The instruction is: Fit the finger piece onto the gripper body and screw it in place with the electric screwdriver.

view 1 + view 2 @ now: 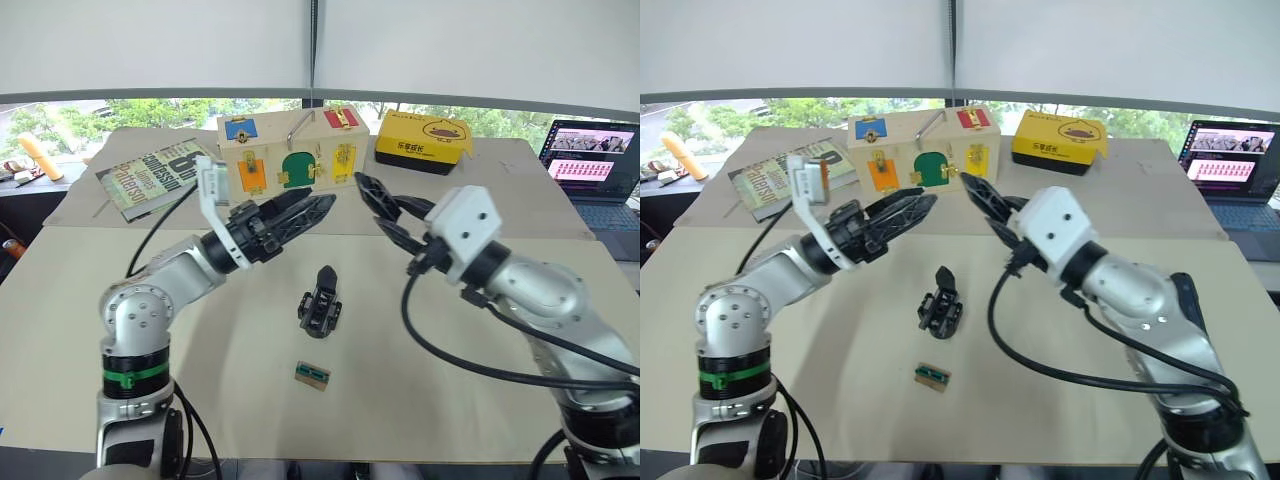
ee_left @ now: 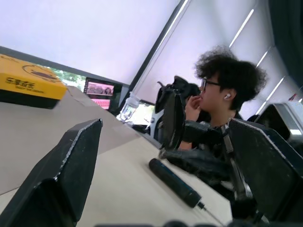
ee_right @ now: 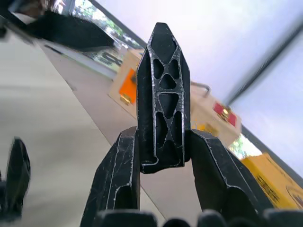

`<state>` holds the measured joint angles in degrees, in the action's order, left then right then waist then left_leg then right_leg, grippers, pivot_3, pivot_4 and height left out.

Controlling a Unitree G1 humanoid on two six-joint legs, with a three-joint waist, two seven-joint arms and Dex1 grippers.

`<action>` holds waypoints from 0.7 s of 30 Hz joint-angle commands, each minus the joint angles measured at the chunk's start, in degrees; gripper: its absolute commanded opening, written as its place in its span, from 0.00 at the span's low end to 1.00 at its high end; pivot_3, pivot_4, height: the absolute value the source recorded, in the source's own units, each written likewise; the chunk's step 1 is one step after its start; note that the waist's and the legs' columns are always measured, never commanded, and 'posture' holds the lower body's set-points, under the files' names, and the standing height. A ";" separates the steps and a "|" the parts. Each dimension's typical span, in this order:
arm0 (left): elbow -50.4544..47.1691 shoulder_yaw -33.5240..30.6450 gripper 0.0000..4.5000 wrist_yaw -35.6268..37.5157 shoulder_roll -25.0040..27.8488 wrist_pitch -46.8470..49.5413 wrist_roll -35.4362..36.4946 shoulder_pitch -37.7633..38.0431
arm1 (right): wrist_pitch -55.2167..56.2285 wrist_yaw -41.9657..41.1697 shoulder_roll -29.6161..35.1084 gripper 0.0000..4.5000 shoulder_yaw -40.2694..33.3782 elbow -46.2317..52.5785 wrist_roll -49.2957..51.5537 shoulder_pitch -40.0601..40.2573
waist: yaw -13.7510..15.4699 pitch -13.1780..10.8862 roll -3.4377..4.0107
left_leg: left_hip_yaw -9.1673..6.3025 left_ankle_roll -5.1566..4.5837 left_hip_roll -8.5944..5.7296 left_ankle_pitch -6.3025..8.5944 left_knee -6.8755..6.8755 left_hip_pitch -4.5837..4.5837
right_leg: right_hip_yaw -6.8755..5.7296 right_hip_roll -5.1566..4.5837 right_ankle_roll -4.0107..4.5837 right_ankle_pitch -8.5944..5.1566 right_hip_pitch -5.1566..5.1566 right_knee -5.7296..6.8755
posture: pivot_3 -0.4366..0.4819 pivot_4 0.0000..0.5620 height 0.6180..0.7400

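Note:
The gripper body (image 1: 320,300), a chunky black block with one pointed finger sticking up, stands on the tan table between my arms. In the right wrist view, my right gripper (image 3: 165,134) is shut on the finger piece (image 3: 163,71), a black ribbed claw whose tip points past my fingertips. That gripper (image 1: 385,215) hovers above and to the right of the body. Up and to the left of the body is my left gripper (image 1: 305,210), open and empty, its fingers (image 2: 71,165) wide apart. The electric screwdriver (image 2: 174,182), a dark cylinder, lies flat on the table beyond it.
A small green-and-tan block (image 1: 313,374) lies near the front edge. At the back stand a wooden lock box (image 1: 290,150), a yellow box (image 1: 423,140) and a book (image 1: 150,175). A laptop (image 1: 590,160) sits far right. A person (image 2: 222,94) sits beyond the table.

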<state>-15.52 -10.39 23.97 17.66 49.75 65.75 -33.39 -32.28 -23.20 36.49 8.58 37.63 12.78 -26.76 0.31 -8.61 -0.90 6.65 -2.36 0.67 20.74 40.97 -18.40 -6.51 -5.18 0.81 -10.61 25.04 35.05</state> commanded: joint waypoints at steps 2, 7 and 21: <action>-0.67 0.74 1.00 -2.56 -4.22 -3.18 -0.35 -1.70 | 3.60 -0.50 -1.33 0.25 1.00 -0.25 -3.83 -2.14 | -0.06 0.00 0.00 | -0.01 0.00 0.01 0.00 0.00 0.00 | -0.02 0.00 0.00 0.00 -0.01 0.00 | 0.48 0.27 1.00; -1.72 1.48 1.00 -5.24 -8.09 -5.08 -1.08 -1.80 | 2.61 0.05 -3.87 0.25 1.42 -0.27 -5.51 -2.27 | -0.18 0.00 0.00 | -0.02 0.00 0.04 0.00 0.00 -0.01 | -0.02 0.01 0.00 0.00 -0.01 -0.01 | 0.48 0.27 1.00; -1.99 2.28 0.09 -5.67 -10.84 -8.45 -1.44 -0.49 | 0.90 -0.05 -5.85 0.25 0.50 0.01 -9.17 -1.19 | -0.47 0.00 0.00 | -0.03 0.00 0.04 -0.01 0.00 -0.02 | -0.02 0.01 0.00 0.00 -0.01 -0.02 | 0.48 0.27 1.00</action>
<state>-15.07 -8.82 18.12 7.39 41.55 63.10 -33.87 -30.73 -23.44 30.88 10.64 35.95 4.12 -27.79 -0.16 -8.61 -0.89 6.61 -2.36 0.71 20.74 40.97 -18.42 -6.53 -5.18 0.81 -10.61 25.03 35.04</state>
